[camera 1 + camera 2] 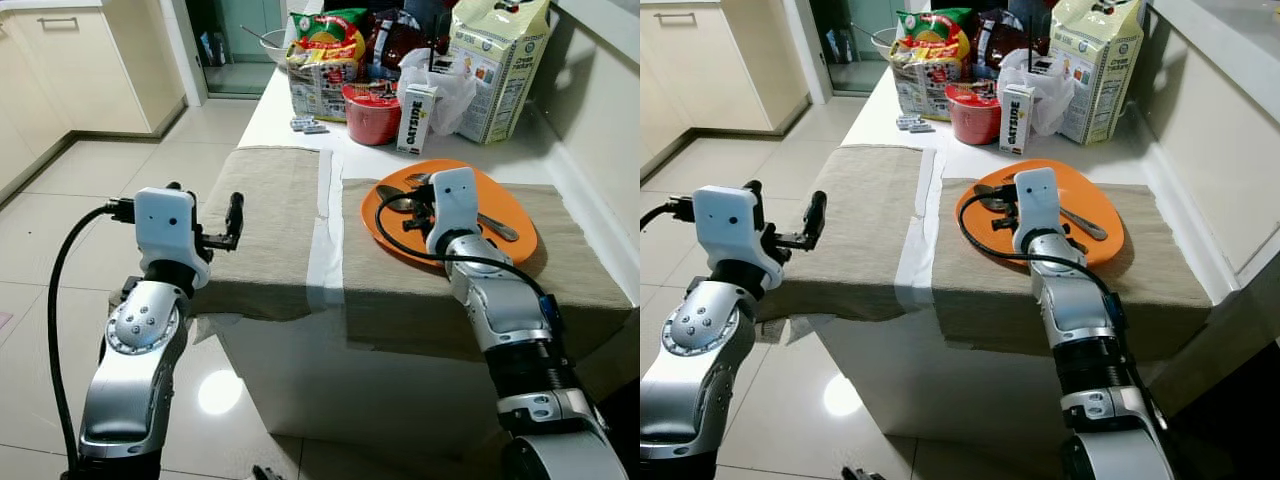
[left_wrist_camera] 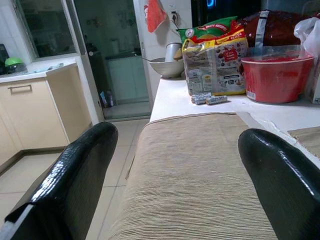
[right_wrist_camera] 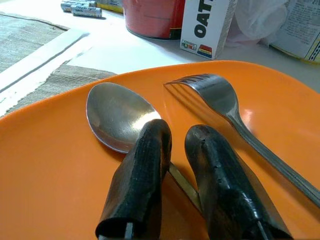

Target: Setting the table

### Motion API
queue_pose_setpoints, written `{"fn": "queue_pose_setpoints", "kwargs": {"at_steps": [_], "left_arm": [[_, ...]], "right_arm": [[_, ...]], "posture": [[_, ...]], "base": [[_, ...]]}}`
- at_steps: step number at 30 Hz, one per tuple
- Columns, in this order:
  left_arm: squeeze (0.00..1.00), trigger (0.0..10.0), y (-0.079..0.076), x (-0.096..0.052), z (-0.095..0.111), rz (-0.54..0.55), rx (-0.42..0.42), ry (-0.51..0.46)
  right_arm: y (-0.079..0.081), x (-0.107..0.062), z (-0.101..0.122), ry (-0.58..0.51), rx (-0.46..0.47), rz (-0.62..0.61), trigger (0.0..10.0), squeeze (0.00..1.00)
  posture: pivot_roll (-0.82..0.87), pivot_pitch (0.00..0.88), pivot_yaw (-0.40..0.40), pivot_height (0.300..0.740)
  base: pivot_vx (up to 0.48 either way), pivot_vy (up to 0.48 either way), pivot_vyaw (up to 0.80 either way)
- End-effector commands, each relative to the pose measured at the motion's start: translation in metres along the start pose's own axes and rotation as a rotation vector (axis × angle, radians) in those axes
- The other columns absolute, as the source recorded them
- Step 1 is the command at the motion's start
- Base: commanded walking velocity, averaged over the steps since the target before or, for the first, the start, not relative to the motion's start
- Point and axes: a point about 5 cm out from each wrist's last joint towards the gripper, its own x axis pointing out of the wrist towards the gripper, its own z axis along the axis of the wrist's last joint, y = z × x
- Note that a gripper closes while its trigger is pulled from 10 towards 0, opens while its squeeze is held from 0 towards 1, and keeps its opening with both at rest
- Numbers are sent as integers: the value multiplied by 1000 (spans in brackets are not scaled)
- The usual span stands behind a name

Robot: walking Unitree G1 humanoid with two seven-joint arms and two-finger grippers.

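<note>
The spoon (image 3: 117, 114) lay on the orange plate (image 1: 510, 215), its bowl pointing away from the robot, with the fork (image 3: 215, 92) just beside it. The right gripper (image 3: 175, 150) reached down over the plate, its fingers slightly apart above the spoon's thin handle. The left gripper (image 2: 175, 170) was held up at the near edge of the left placemat (image 1: 265, 215), fingers wide apart.

One plate (image 1: 515, 215), one spoon (image 3: 117, 115), one fork (image 3: 220, 97), two placemats (image 1: 265, 225).
</note>
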Motion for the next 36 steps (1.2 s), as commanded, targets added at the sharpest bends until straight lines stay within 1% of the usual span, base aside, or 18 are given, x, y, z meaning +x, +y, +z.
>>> {"fn": "queue_pose_setpoints", "kwargs": {"at_steps": [1, 2, 3, 4, 6, 7, 12, 13, 15, 25, 26, 28, 29, 36], "left_arm": [[0, 10000, 3, 3, 10, 0, 9, -39], [0, 10000, 3, 4, 11, 2, 10, -41], [0, 10000, 3, 4, 11, 2, 10, -41], [0, 10000, 3, 4, 11, 5, 12, -43], [0, 10000, 3, 4, 11, 8, 12, -46], [0, 10000, 3, 4, 11, 8, 12, -46], [0, 10000, 2, 6, 11, 12, 7, -48], [0, 10000, 2, 6, 11, 12, 7, -48], [0, 10000, 1, 7, 12, 12, 4, -51], [0, 10000, -1, 10, 13, 8, 11, -60], [0, 10000, 0, 10, 11, 24, 11, -54], [0, 10000, 1, 10, 11, 28, 11, -52], [0, 10000, 1, 10, 11, 30, 9, -52], [0, 10000, 0, 9, 11, 31, 5, -52]], "right_arm": [[5, -1, -10, 18, -25, 13, 10000, 0], [5, -1, -3, -29, -34, 13, 10000, 0], [5, -1, -3, -29, -34, 13, 10000, 0], [5, -2, 5, -78, -50, 14, 10000, 0], [9, -6, 28, -235, -40, 23, 10000, 0], [9, -6, 28, -235, -40, 23, 10000, 0], [14, -19, 51, -414, -46, 31, 10000, 0], [14, -19, 51, -414, -46, 31, 10000, 0], [14, -27, 58, -497, -51, 21, 10000, 0], [12, -31, 57, -539, -63, -6, 10000, 0], [13, -30, 50, -514, -50, -5, 10000, 47], [13, -30, 48, -508, -46, -4, 10000, 47], [14, -30, 46, -501, -42, 4, 10000, 1000], [12, -27, 42, -471, -63, 5, 10000, 1000]], "posture": [[-75, 0, 79, 740], [-75, 0, 79, 740], [-75, 0, 79, 740], [-75, 0, 79, 740], [-76, 0, 81, 740], [-76, 0, 81, 740], [-79, 0, 77, 740], [-79, 0, 77, 740], [-86, 0, 74, 740], [-90, 0, 77, 740], [-86, 0, 75, 740], [-86, 0, 75, 740], [-86, 0, 74, 740], [-89, 0, 72, 740]], "base": [[0, 0, 0], [0, 0, 0], [0, 0, 0], [0, 0, 0], [0, 0, 0], [0, 0, 0], [0, 0, 0], [0, 0, 0], [0, 0, 0], [0, 0, 0], [0, 0, 0], [0, 0, 0], [0, 0, 0], [0, 0, 0]]}}
